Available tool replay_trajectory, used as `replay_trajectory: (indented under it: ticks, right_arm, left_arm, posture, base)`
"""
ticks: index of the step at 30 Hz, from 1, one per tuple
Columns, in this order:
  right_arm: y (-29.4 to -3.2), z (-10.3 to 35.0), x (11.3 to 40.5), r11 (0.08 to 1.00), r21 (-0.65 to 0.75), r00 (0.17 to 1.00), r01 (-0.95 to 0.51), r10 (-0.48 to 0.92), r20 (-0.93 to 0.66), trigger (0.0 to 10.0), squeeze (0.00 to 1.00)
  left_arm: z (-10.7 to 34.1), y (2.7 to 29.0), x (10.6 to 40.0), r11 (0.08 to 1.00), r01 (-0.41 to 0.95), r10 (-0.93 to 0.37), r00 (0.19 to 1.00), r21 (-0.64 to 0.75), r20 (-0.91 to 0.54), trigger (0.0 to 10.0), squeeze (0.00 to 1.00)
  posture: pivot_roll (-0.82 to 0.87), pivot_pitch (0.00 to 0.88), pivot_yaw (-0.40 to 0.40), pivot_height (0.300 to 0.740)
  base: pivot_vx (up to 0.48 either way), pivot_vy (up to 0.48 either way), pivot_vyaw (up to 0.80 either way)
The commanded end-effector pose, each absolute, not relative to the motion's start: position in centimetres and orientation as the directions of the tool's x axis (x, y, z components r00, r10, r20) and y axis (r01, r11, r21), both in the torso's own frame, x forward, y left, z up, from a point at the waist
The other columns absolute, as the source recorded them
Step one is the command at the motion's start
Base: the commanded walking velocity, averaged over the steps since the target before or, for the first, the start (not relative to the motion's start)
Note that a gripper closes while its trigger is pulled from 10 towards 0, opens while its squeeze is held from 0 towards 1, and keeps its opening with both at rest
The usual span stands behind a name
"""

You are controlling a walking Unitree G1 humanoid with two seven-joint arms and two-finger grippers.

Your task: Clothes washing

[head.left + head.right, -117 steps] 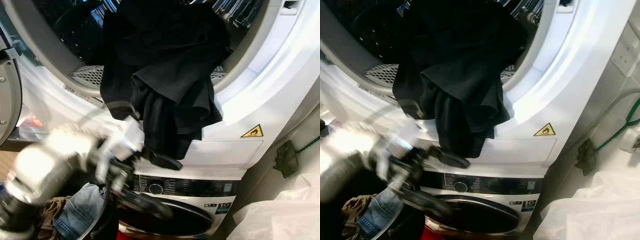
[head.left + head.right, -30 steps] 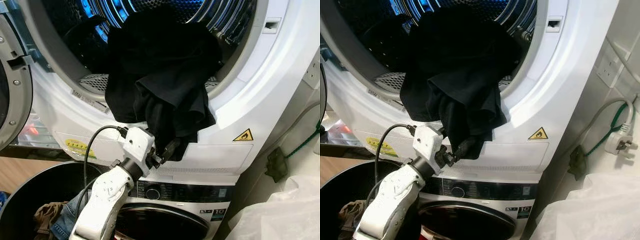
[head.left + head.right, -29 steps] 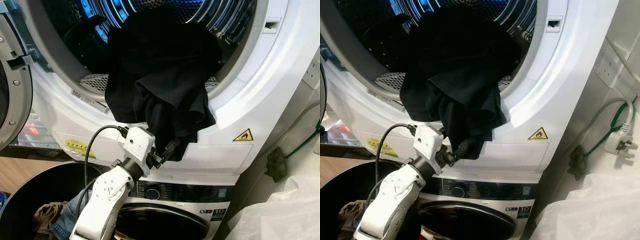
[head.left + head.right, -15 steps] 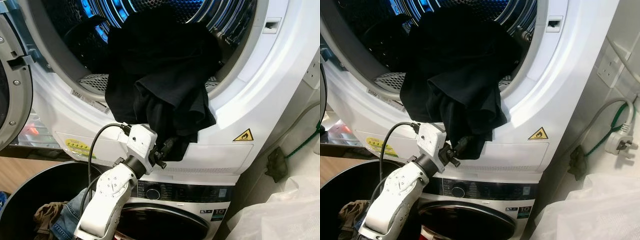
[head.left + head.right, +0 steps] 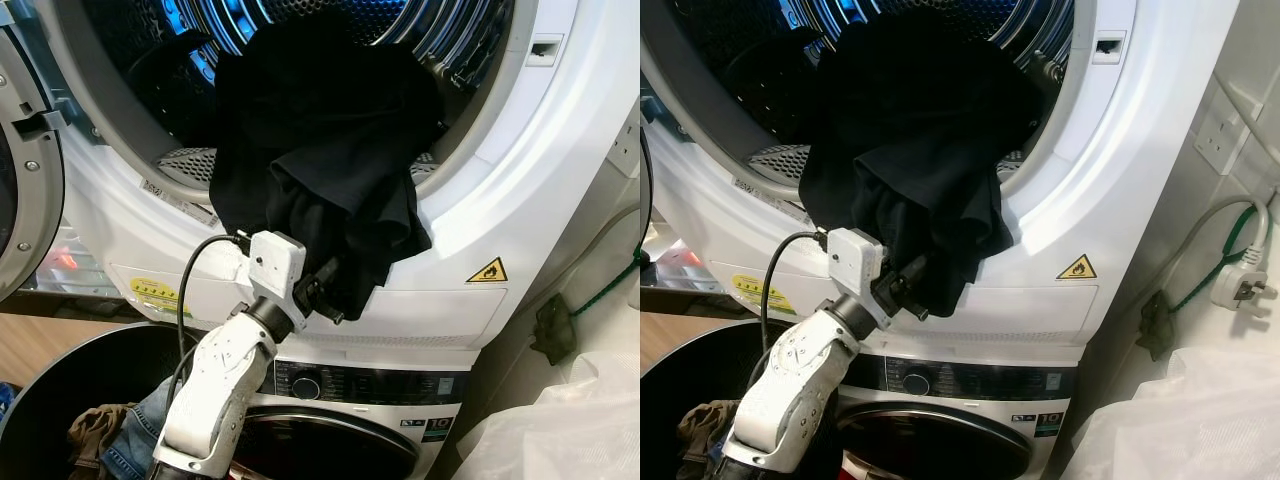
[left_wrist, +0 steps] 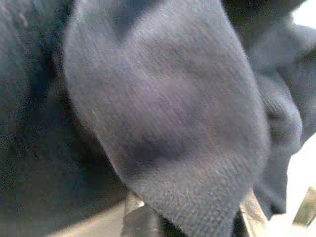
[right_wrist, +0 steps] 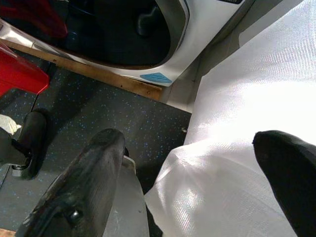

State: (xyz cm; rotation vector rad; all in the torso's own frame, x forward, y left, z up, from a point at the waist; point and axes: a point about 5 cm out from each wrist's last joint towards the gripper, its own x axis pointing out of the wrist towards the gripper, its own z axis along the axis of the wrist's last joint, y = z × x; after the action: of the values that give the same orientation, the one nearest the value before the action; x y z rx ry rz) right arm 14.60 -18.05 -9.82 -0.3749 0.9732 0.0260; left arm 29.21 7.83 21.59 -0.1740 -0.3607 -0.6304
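Note:
A black garment hangs out of the open upper drum, draped over its white rim with its lower folds dangling down the front. My left gripper is raised on its white arm and pushed against the underside of those dangling folds. In the left wrist view the dark cloth lies right over the camera. My right gripper hangs idle and open above dark speckled floor and a white bag.
The upper machine's door stands open at the left. Below sits the lower washer's round door. A black bin holds jeans and brown cloth. A white plastic bag lies at the right, with a plug and green cable by the wall.
My left gripper has shifted at about the same height, and is still at the garment's bottom edge. About four seconds ago the arm was a blur.

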Motion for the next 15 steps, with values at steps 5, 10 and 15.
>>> replay_trajectory:
  ticks: [5, 10, 15]
  right_arm:
    - [-17.9, -10.0, 14.1, 0.938, -0.292, 0.554, -0.185, -0.146, -0.819, 10.0, 0.00]
    - [-17.8, -10.0, 14.1, 0.939, -0.292, 0.555, -0.183, -0.146, -0.819, 10.0, 0.00]
    - [-17.8, -10.0, 14.2, 0.938, -0.293, 0.555, -0.185, -0.146, -0.819, 10.0, 0.00]
  left_arm:
    - [23.2, 7.9, 29.2, 0.770, 0.635, -0.557, 0.715, -0.059, 0.422, 0.0, 0.00]
    - [24.1, 7.2, 28.5, 0.698, 0.714, -0.625, 0.645, -0.054, 0.439, 0.0, 0.00]
    - [25.3, 6.3, 27.3, 0.575, 0.818, -0.733, 0.521, -0.011, 0.437, 0.0, 0.00]
  posture:
    - [0.09, 0.000, 0.068, 0.740]
    - [0.09, 0.000, 0.069, 0.740]
    - [0.09, 0.000, 0.067, 0.740]
  base:
    - [0.000, 0.000, 0.00]
    - [0.000, 0.000, 0.00]
    - [0.000, 0.000, 0.00]
